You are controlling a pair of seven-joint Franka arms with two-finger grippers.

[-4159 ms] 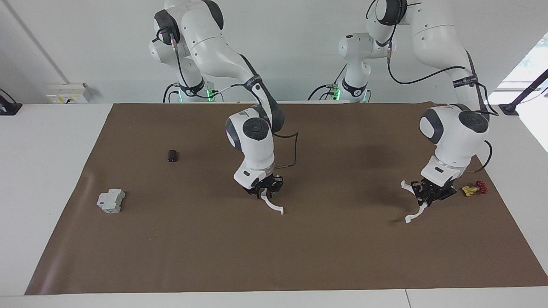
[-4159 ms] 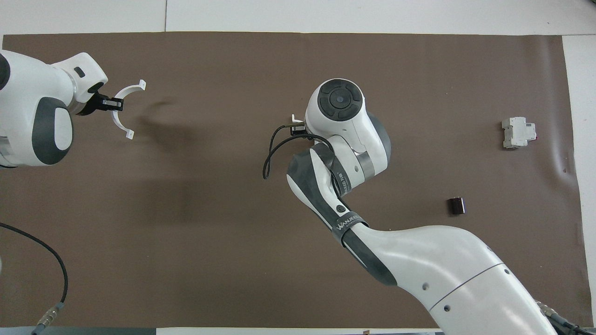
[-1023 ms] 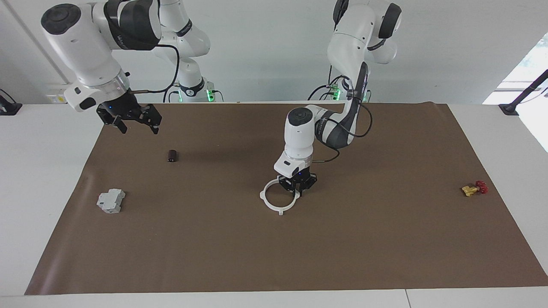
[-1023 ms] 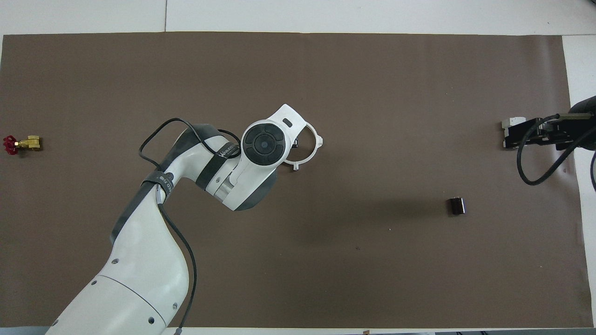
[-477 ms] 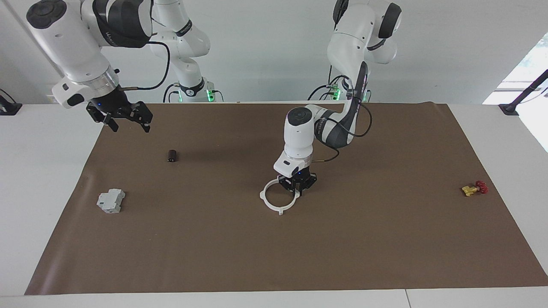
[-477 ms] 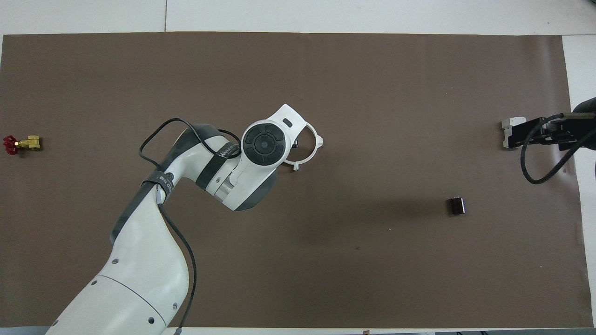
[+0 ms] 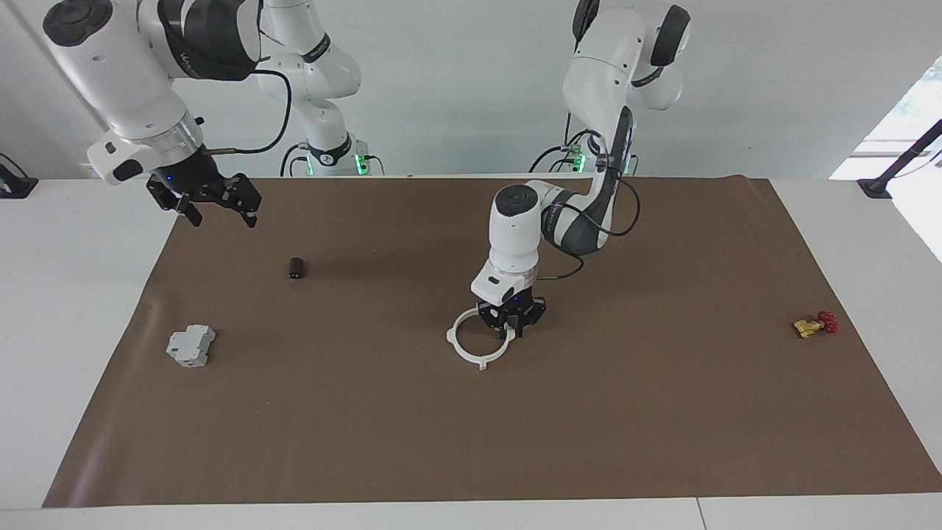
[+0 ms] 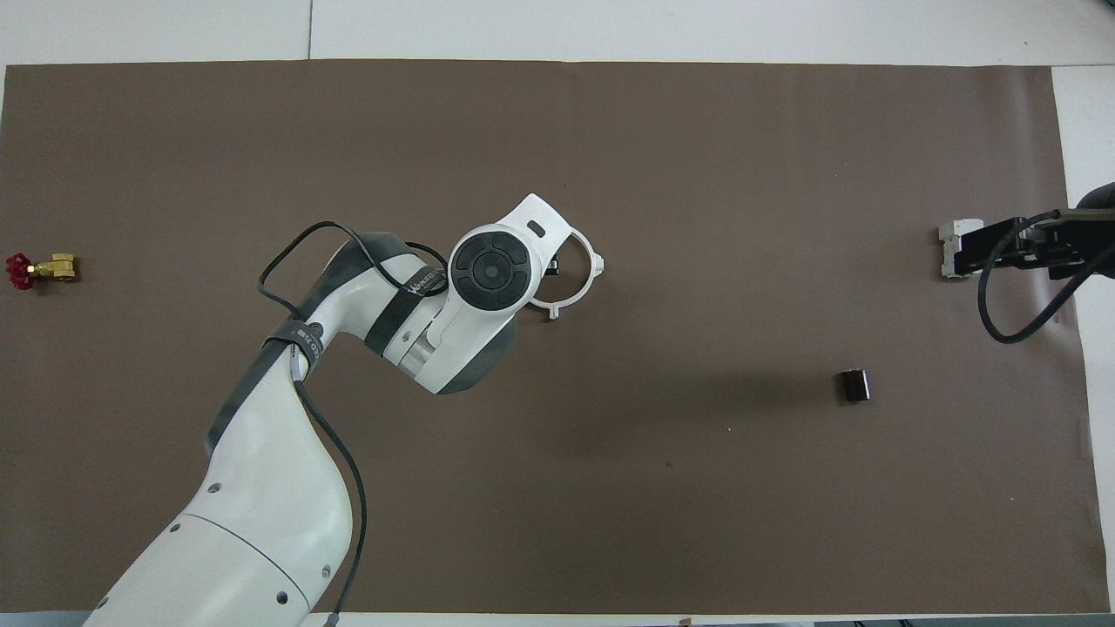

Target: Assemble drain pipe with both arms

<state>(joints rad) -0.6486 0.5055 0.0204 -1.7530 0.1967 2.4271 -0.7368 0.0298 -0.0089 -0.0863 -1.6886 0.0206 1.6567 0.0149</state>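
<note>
Lying flat near the middle of the frame in the facing view, the thin white plastic ring with small outer tabs point(image 7: 478, 344) is resting on the brown paper mat point(image 7: 662, 412) that is covering the white counter point(image 7: 66, 294). Being round, the ring is showing no long axis; one tab is pointing toward the bottom of the frame. The left end effector point(image 7: 511, 330) is hanging right at the ring's rim on the frame's right side, fingers pointing down. Whether its fingers are gripping the rim or standing just apart from it I cannot tell. In the overhead view the left arm's wrist is covering part of the ring point(image 8: 577, 274), and a strap on the arm is reading "WANJEED", as far as I can make out.

The right end effector point(image 7: 204, 193) is hovering at the upper left of the facing view, over the mat's corner, its fingers standing apart and holding nothing. Nothing is lying close around the ring. A small dark cylinder point(image 7: 296, 268) is sitting left of centre, a grey boxy block point(image 7: 190, 345) is lying at the left edge of the mat, and a small brass fitting with a red handle point(image 7: 815, 324) is lying at the far right.
</note>
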